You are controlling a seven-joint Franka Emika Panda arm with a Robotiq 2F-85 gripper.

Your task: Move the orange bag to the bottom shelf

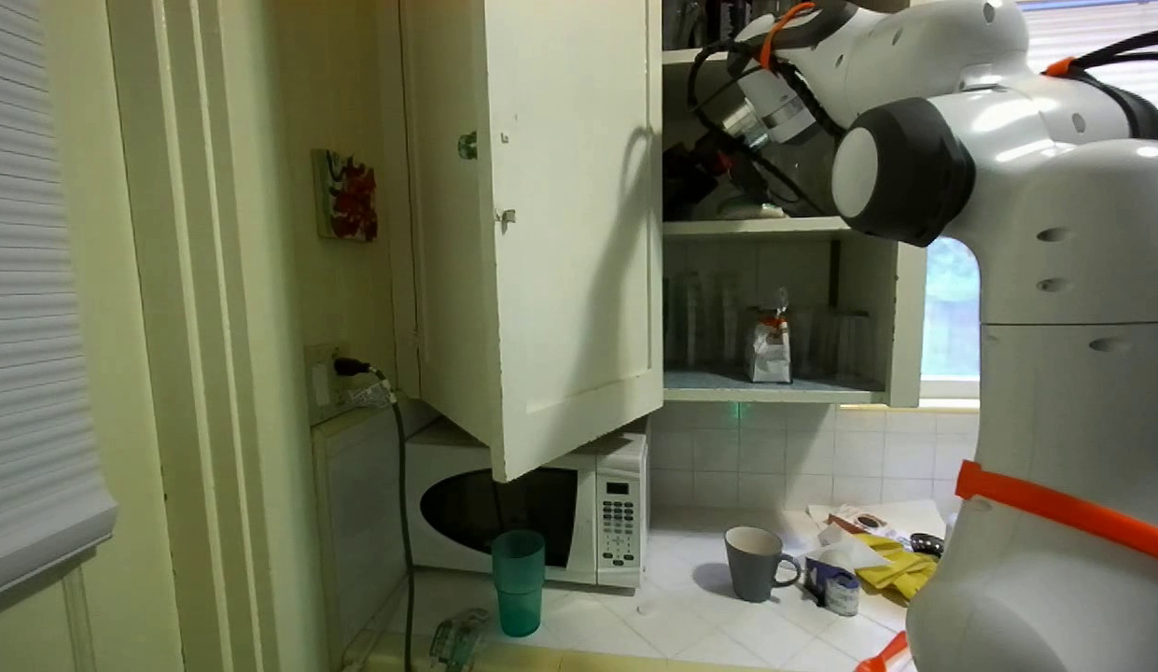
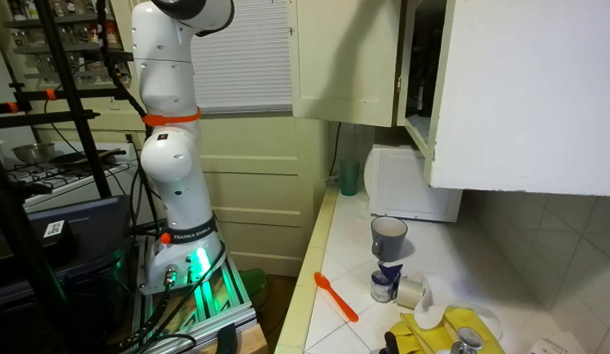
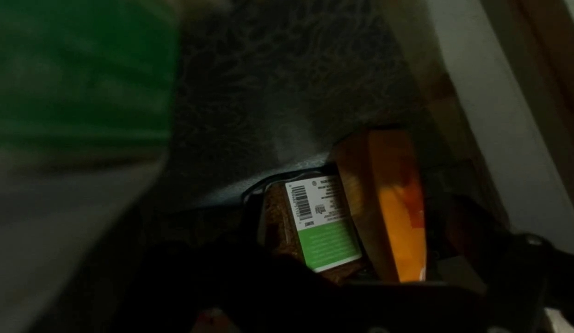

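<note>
Wrist view, far left: blurred green-and-white object (image 3: 83, 78) up close, can't ID it. Then a clear, white-and-green-labelled plastic jar (image 3: 317, 226), brown contents. Black two-finger gripper (image 3: 356, 231) sits along the bottom edge: fingers spread wide, nothing pinched that I can see. Right of the jar, touching or just beside it, is the smooth orange bag (image 3: 392, 206) with a red patch; looks to be between the fingers, too dark to call contact. Far right: pale painted wood edge (image 3: 499, 111).

In an exterior view: cream wooden cupboard door (image 1: 579, 215) swung out, probably hiding the fingertips. Gripper is one level above the bottom shelf (image 1: 774, 396), the wide, thin white-painted board, so I reckon the bag's up there. White-and-orange pouch (image 1: 771, 347) stands on that shelf, clear drinking glasses (image 1: 854, 341) near it.

My read: pre-grasp, move down not yet started. Next: centre on the bag, keep the jar outside the fingers, squeeze lightly, it's probably crushable. Then back out, drop one level, set it beside the pouch without clipping glasses.
</note>
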